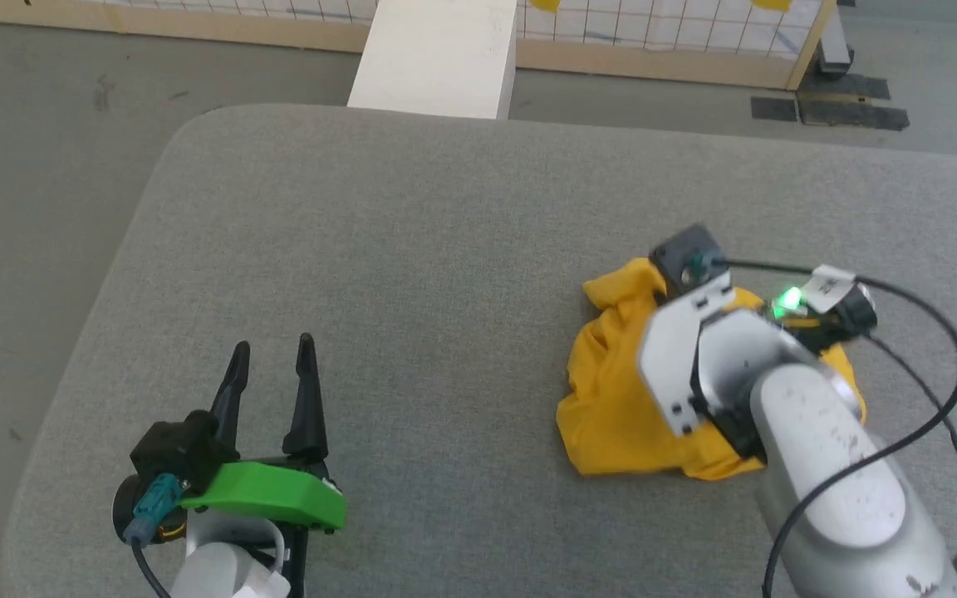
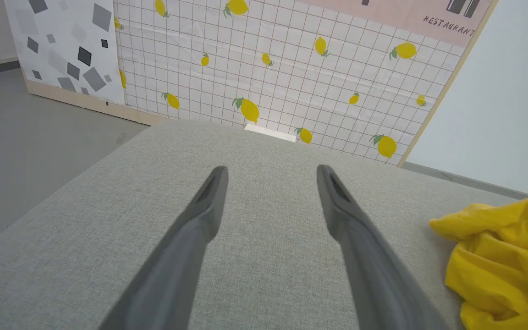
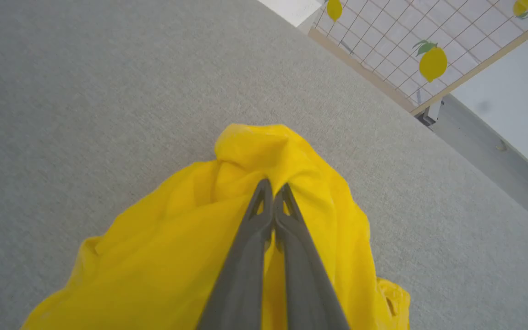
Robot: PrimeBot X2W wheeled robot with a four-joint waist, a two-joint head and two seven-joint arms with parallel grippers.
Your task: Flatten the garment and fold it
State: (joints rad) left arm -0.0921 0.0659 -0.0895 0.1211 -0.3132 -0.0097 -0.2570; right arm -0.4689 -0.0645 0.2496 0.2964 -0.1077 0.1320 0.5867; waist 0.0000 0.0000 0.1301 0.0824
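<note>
The garment (image 1: 611,407) lay crumpled in a heap on the right half of the grey fabric-covered desk (image 1: 412,249), with plain yellow showing and no print visible. The right hand (image 3: 273,189) was up in the air over the heap, its two fingers pressed together on a raised ridge of cloth towards the far side of the bundle (a thin pinch, so how much fabric sat between them could not be told). Gripping a high fold looked meant for lifting the shirt so it could fall open, the first step towards flattening. The left hand (image 1: 272,349) hovered over bare desk well apart from the garment, fingers spread wide and holding nothing, probably kept ready to take a second edge. Folding had not begun.
</note>
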